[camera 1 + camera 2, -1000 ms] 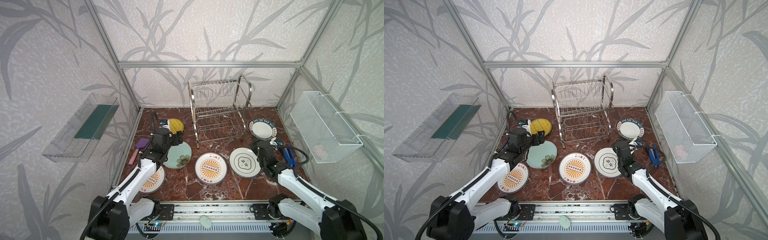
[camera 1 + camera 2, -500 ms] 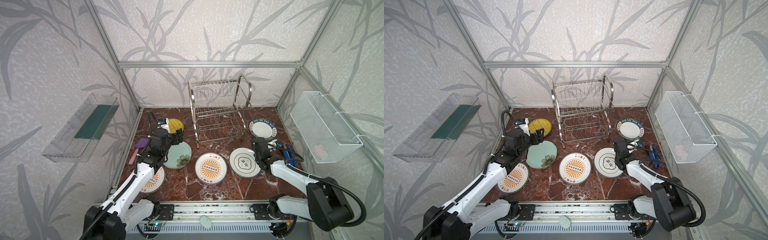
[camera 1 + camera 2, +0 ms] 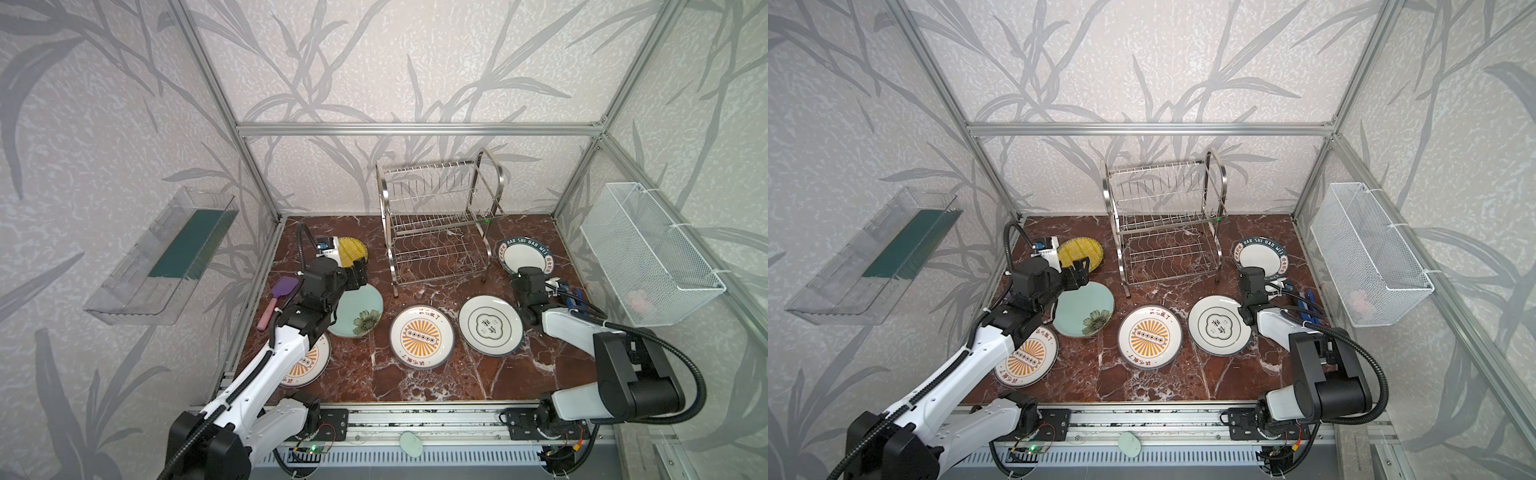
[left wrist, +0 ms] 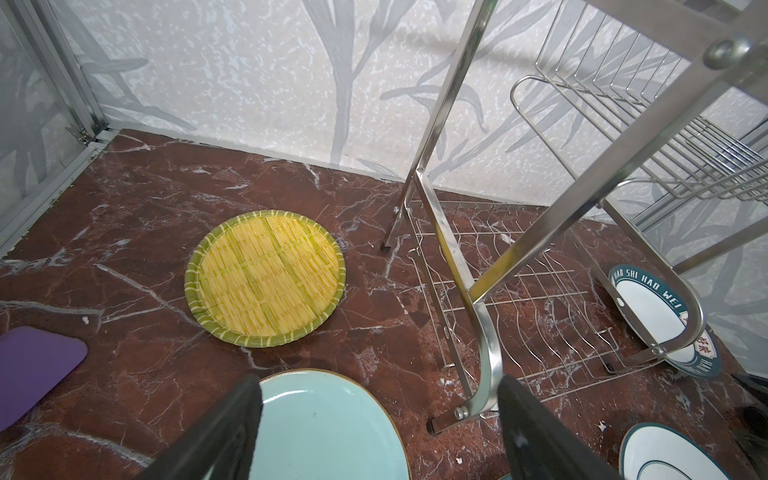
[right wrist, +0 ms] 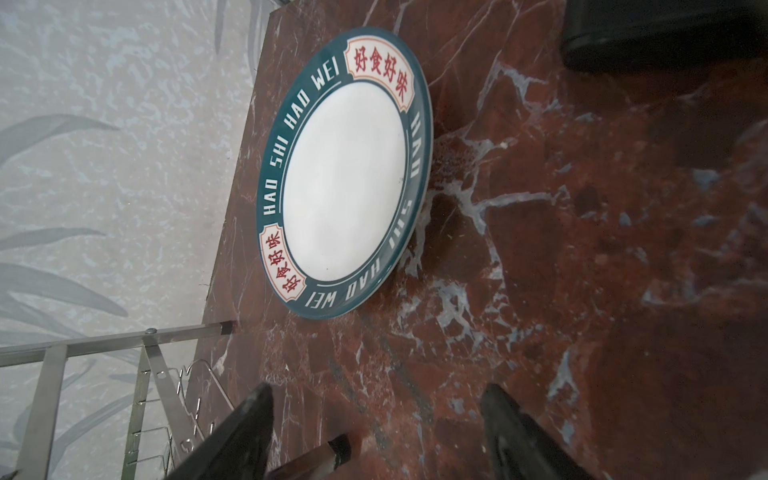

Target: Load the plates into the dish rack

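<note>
left gripper (image 4: 379, 384): spread wide with nothing in it, hanging over the far rim of the teal flowered plate (image 4: 328, 428); left of centre in both top views
right gripper (image 5: 376, 392): jaws wide apart too, holding nothing, just bare marble top (image 5: 582, 249) between the fingers; right of centre in a top view, low over the table
lettered plate (image 5: 345, 174): white with a dark green "HAO SHI HAO WEI" rim, flat on the marble just beyond the right gripper; right side in a top view (image 3: 524, 257)
yellow ribbed plate (image 4: 266, 278): flat, just beyond the left gripper, upper left of the tabletop
emblem plate (image 3: 490, 326): white with dark rings, lower right of centre, right beside the right arm
sunburst plate (image 3: 422, 336): flat, bottom centre of the tabletop
second sunburst plate (image 3: 307, 365): lower left, partly hidden under the left arm
dish rack (image 3: 436, 232): shiny wire, two tiers, standing at the back centre; all six plates lie flat on the table around it
purple spatula (image 3: 280, 291): far left edge of the tabletop
clear tray (image 3: 166, 257): on the left wall
white mesh basket (image 3: 648, 253): on the right wall
</note>
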You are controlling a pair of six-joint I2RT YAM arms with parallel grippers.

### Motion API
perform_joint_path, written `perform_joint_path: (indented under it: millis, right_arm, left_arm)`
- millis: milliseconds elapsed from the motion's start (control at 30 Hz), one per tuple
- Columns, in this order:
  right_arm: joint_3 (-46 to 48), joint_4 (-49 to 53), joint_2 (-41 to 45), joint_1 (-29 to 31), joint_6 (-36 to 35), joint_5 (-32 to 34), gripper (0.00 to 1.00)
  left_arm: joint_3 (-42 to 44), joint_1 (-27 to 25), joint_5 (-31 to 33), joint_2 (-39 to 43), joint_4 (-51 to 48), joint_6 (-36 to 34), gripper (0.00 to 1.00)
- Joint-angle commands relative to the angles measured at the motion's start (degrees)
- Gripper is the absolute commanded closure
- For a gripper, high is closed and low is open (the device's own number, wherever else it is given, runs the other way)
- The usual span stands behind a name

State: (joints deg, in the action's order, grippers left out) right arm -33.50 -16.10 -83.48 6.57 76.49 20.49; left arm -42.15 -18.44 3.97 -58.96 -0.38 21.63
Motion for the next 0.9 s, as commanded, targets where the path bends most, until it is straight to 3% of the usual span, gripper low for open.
perform_joint_path:
  millis: [0, 867]
  right_arm:
    - [-2.0, -3.3, -2.1, -1.5, 0.1, -3.1, 0.22]
    - [1.1, -11.0, -6.3, -10.1, 5.0, -15.6, 0.24]
  left_arm:
    - [-1.6, -0.5, -0.9, -0.5, -2.1, 0.5, 0.14]
    - [-4.6, -1.8, -2.2, -0.8, -6.1, -0.4, 0.15]
